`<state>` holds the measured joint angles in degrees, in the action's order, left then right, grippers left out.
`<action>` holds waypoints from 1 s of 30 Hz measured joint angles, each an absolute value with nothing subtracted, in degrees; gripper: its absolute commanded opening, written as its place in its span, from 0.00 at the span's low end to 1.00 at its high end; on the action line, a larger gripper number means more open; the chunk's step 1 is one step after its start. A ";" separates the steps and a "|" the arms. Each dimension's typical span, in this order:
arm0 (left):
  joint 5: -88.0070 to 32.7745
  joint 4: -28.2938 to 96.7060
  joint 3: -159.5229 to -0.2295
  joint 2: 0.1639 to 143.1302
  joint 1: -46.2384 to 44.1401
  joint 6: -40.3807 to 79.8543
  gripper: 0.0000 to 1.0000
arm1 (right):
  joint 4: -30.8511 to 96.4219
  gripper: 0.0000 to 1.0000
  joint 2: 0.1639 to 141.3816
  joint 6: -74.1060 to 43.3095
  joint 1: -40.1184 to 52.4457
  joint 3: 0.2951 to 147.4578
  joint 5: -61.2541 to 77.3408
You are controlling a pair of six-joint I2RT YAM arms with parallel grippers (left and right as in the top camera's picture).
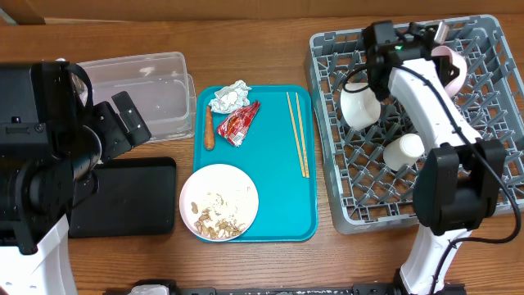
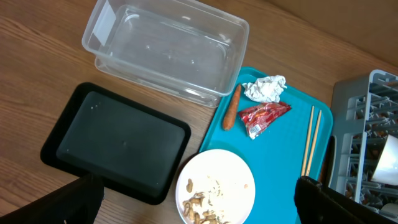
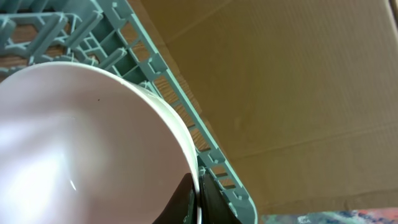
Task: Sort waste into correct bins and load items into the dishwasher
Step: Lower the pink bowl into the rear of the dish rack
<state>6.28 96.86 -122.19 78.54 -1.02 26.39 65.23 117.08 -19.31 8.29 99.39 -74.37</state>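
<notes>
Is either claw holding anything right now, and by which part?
The right claw is shut on the pinkish bowl, pinching its rim, at the grey dish rack. The left claw is open and holds nothing.

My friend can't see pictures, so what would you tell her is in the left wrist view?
A teal tray holds a white plate with food scraps, a carrot stick, a crumpled napkin, a red wrapper and two chopsticks. Beside it on the table sit an empty clear tub and a black tray.
</notes>
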 measured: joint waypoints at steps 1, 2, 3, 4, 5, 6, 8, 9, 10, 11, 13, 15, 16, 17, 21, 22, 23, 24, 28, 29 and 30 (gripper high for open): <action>6.28 96.84 -122.19 78.54 -1.02 26.39 1.00 | 65.25 0.04 117.08 -19.33 8.40 98.67 -74.59; 6.28 96.86 -122.19 78.54 -1.02 26.39 1.00 | 65.30 0.04 117.08 -19.29 8.38 98.00 -74.67; 6.28 96.86 -122.19 78.54 -1.02 26.39 1.00 | 65.36 0.04 117.08 -19.33 8.34 97.27 -74.89; 6.28 96.86 -122.19 78.54 -1.02 26.39 1.00 | 65.45 0.04 117.08 -19.33 8.32 96.49 -75.05; 6.28 96.84 -122.19 78.54 -1.02 26.39 1.00 | 65.47 0.04 117.08 -19.31 8.32 95.88 -75.22; 6.28 96.86 -122.19 78.54 -1.02 26.39 1.00 | 65.47 0.04 117.08 -19.35 8.29 95.29 -75.66; 6.28 96.86 -122.19 78.54 -1.02 26.39 1.00 | 65.43 0.04 117.08 -19.42 8.29 94.63 -76.71; 6.28 96.86 -122.19 78.54 -1.02 26.39 1.00 | 65.43 0.04 117.08 -19.42 8.29 94.50 -76.95; 6.28 96.84 -122.19 78.54 -1.02 26.39 1.00 | 65.52 0.04 117.08 -19.42 8.29 94.45 -77.08; 6.28 96.86 -122.19 78.54 -1.02 26.39 1.00 | 65.54 0.04 117.08 -19.42 8.36 94.43 -77.19; 6.28 96.86 -122.19 78.54 -1.02 26.39 1.00 | 65.73 0.04 117.08 -19.44 8.62 94.43 -77.21; 6.28 96.86 -122.19 78.54 -1.02 26.39 1.00 | 66.04 0.04 117.08 -19.44 9.41 94.43 -77.32; 6.28 96.86 -122.19 78.54 -1.02 26.39 1.00 | 66.15 0.04 117.08 -19.44 10.04 94.41 -77.36; 6.28 96.86 -122.19 78.54 -1.02 26.39 1.00 | 66.35 0.04 117.08 -19.44 10.96 94.41 -77.56; 6.28 96.86 -122.19 78.54 -1.02 26.39 1.00 | 66.65 0.04 117.08 -19.44 14.46 94.41 -78.48; 6.28 96.86 -122.19 78.54 -1.02 26.39 1.00 | 66.76 0.04 117.08 -19.44 15.44 94.37 -78.32; 6.28 96.86 -122.19 78.54 -1.02 26.39 1.00 | 66.74 0.04 117.08 -19.46 16.23 94.35 -78.41; 6.28 96.84 -122.19 78.54 -1.02 26.39 1.00 | 66.76 0.04 117.08 -19.44 16.91 94.35 -78.37; 6.28 96.86 -122.19 78.54 -1.02 26.39 1.00 | 67.05 0.04 117.08 -19.46 18.02 94.35 -78.43; 6.28 96.86 -122.19 78.54 -1.02 26.39 1.00 | 67.07 0.04 117.08 -19.40 17.96 94.35 -78.48; 6.28 96.86 -122.19 78.54 -1.02 26.39 1.00 | 67.05 0.04 117.08 -19.44 17.80 94.35 -79.02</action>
